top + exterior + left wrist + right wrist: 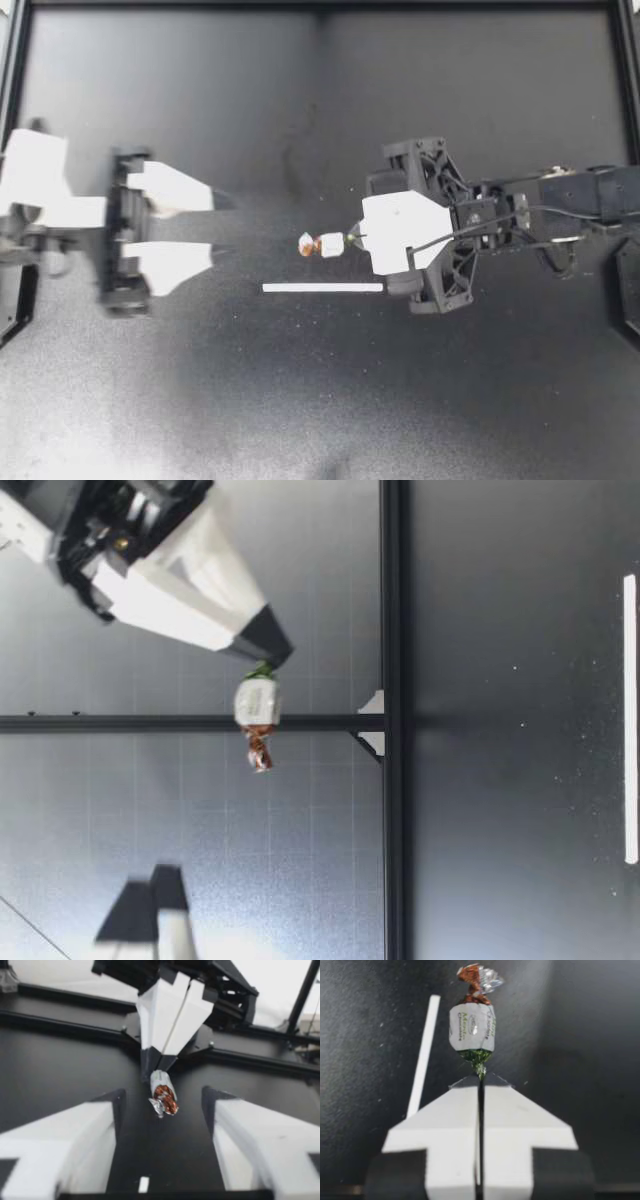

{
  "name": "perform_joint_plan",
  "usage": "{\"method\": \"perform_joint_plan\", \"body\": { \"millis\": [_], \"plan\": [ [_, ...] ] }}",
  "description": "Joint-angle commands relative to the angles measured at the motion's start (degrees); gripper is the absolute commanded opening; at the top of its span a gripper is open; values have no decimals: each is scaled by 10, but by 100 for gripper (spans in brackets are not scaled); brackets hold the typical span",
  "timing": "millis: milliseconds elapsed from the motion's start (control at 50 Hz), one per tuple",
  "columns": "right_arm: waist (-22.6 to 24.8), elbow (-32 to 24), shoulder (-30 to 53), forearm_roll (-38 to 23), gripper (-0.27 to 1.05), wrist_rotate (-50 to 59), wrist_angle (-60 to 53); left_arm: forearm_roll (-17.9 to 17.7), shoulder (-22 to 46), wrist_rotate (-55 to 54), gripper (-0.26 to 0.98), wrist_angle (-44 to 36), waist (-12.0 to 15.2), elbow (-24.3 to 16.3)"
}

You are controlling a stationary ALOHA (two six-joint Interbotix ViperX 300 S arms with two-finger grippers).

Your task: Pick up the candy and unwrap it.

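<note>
Hanging mid-frame above the table (300, 400), the candy (322, 243) lies lengthwise left to right, one twist pinched in the closed right gripper (352, 238), its free twist facing the left gripper (228, 227), fingers spread wide

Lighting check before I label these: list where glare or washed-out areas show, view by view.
Top view: pale glare washes the matte black table beside my open left end effector; none reaches the white-wrapped candy pinched in my right end effector. Left wrist view: the backdrop behind the right arm is blown out white. Right wrist view: the candy's silver foil twist glints.
</note>
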Motion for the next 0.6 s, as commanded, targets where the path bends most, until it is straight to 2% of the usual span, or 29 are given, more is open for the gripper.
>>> {"method": "perform_joint_plan", "body": {
  "millis": [0,240,580],
  "plan": [
    [4,-19,-16,-9,-20,1,-4,-1,18,-12,54,-17,0,-23],
    [3,-26,-20,-44,-20,1,-5,-2,43,-55,54,-28,-1,-40],
    [4,-40,-18,-74,-20,1,-7,-2,62,-61,54,-28,0,-50]
  ]
}}
